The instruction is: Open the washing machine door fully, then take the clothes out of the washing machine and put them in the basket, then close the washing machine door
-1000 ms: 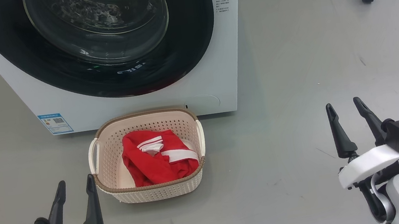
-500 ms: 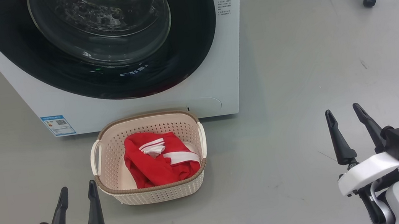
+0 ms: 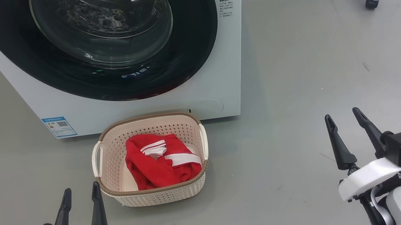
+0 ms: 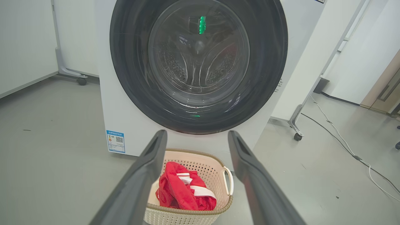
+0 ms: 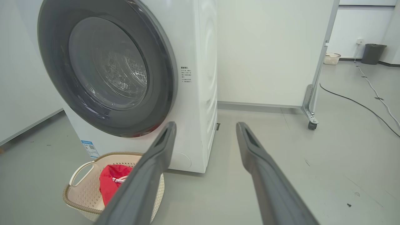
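The white washing machine stands ahead with its round black washing machine door shut flat against the front. The steel drum shows through the glass. On the floor right in front sits the cream basket holding the red, white-striped clothes. My left gripper hangs open and empty just left of the basket's near corner. My right gripper is open and empty over bare floor, well to the right. In the left wrist view the gripper points at the door above the basket. The right wrist view has the door at its left.
A white panel on a metal frame with castors stands behind and to the right of the machine. A cable runs over the grey floor at the right. A dark bin and a small basket sit by the far wall.
The head view has shifted a little, so machine and basket sit slightly lower in it. Both grippers have sunk lower in the view, still open.
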Controlling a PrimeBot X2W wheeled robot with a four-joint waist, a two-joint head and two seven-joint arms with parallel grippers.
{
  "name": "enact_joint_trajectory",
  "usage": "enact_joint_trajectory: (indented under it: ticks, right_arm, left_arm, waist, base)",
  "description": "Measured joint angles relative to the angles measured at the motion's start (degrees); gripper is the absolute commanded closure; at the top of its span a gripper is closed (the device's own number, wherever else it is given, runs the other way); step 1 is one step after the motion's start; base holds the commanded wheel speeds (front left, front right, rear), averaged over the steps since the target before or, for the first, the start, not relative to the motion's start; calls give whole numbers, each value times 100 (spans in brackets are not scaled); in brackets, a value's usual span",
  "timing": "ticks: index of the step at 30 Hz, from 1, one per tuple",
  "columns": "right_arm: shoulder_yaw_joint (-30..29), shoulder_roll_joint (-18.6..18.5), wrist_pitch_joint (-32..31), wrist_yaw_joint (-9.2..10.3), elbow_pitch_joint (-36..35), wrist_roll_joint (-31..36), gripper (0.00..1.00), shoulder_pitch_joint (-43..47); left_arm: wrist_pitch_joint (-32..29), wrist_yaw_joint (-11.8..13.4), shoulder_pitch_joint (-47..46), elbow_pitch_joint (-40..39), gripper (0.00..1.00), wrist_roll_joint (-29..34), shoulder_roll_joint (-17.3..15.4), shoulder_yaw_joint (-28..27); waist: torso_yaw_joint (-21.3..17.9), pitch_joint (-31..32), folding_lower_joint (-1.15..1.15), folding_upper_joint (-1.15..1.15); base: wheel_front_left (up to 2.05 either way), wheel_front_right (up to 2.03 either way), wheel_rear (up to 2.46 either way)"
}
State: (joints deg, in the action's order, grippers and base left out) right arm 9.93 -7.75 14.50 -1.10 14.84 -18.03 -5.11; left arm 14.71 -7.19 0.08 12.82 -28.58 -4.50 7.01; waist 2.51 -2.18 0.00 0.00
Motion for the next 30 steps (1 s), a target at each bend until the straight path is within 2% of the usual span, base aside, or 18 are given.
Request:
enact_joint_trajectory:
  ticks: [30]
  right_arm:
    - [-201, 79, 0, -83, -119, 63, 0, 93]
  left_arm:
    - [0, 0, 1, 29, 0, -116, -2, 121]
  waist:
    - [7, -65, 0, 0]
  base:
    - [0, 0, 0]
